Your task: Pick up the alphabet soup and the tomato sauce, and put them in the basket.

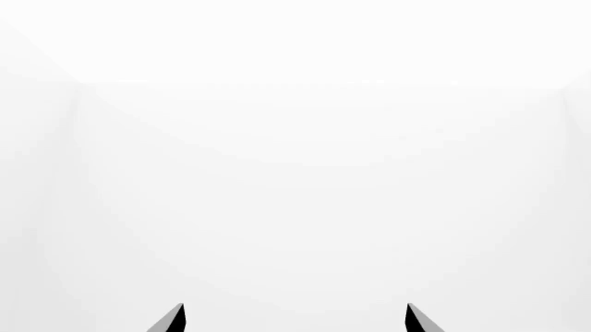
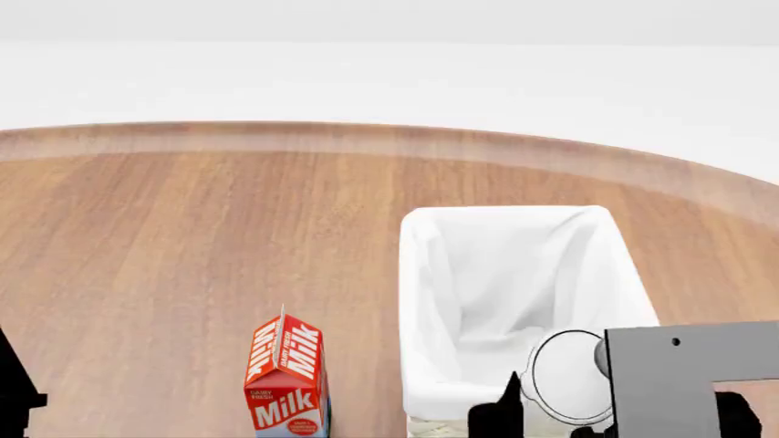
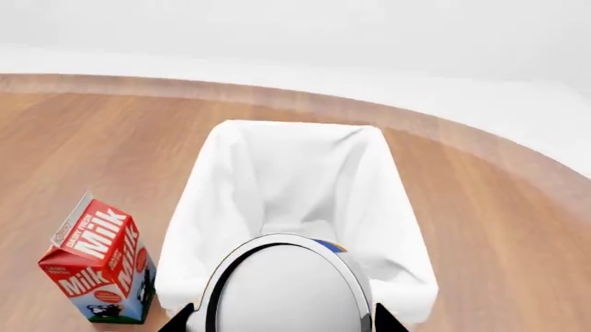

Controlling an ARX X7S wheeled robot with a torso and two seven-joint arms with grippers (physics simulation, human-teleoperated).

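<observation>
The alphabet soup (image 3: 286, 287) shows its silver top and a sliver of blue label. My right gripper (image 3: 282, 319) is shut on it, one dark fingertip on each side. In the head view the alphabet soup (image 2: 563, 379) hangs over the near end of the basket (image 2: 420, 274), held by the right gripper (image 2: 548, 422). The basket (image 3: 212, 180) is white-lined, and what I see of its inside is bare cloth. My left gripper (image 1: 295, 318) is open with only blank white beyond its tips; in the head view just a dark edge of that arm (image 2: 15, 383) shows. The tomato sauce is out of view.
A red milk carton (image 2: 287, 376) stands upright on the wooden table (image 2: 182, 228), just left of the basket's near corner; it is also in the right wrist view as the milk carton (image 3: 97, 259). The table's curved far edge (image 2: 365, 137) meets a white floor.
</observation>
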